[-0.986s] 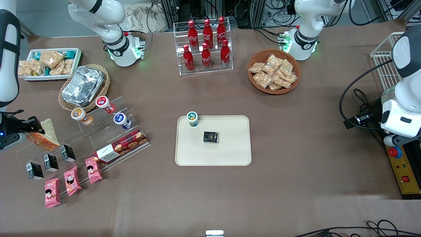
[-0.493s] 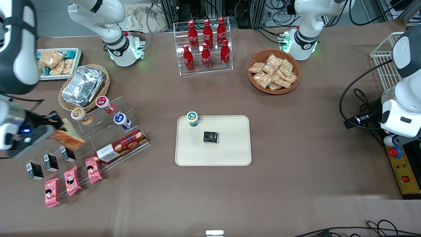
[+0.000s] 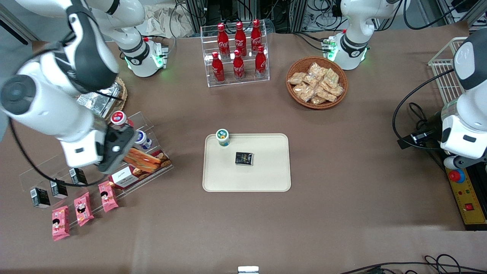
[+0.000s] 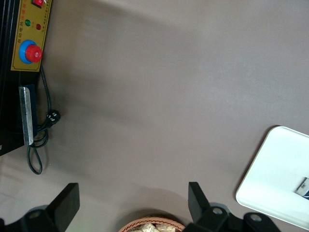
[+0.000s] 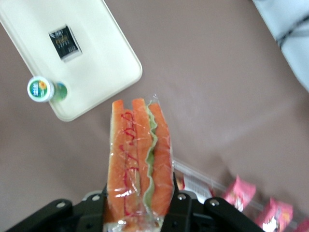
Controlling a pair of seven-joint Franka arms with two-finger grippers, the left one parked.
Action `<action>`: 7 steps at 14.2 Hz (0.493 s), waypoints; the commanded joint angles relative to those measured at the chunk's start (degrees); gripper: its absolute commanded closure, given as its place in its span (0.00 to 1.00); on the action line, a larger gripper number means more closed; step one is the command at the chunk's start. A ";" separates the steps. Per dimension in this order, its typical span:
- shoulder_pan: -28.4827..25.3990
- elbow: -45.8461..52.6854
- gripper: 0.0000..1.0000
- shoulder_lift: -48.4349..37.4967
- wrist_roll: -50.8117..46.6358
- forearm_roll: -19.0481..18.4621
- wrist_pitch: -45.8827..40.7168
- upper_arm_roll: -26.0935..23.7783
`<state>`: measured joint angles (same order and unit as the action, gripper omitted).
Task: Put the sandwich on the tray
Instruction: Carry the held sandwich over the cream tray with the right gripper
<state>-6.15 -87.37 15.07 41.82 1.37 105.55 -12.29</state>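
Your tool [image 3: 121, 151] is clenched on the sandwich [image 3: 141, 160], holding it in the air above the red cookie box [image 3: 140, 169] on the clear acrylic display stand [image 3: 114, 160], toward the working arm's end of the table [image 3: 342, 160]. In the right wrist view the sandwich [image 5: 139, 164] sits edge-on between the two fingers [image 5: 186, 212], its wrap intact, with orange-red layers and a pale green strip showing through the plastic.

You will find the tray [image 3: 266, 179] flat on the table, well apart from the sandwich and toward the parked arm's end from it. Two items already rest on the tray: a small cup with a green and white lid [image 3: 222, 137] at the corner farthest from the front camera, and a small dark packet [image 3: 244, 158] near its middle. The rest of the tray surface is bare.

At the stand's edge nearest the front camera, three pink snack packets [image 3: 81, 209] lie on its front tier. A rack of red cola bottles [image 3: 237, 53] and a wicker basket of snack packs [image 3: 316, 82] stand farther from the front camera than the tray.
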 commanded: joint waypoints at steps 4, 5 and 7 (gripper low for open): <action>-11.41 1.41 0.59 7.59 -4.10 -3.65 11.49 0.16; -12.56 1.41 0.59 8.99 -4.29 -3.74 13.52 0.16; -14.32 1.33 0.59 11.46 -4.20 -3.74 16.69 0.08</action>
<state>-19.30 -87.40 23.64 38.17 -1.07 119.46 -12.29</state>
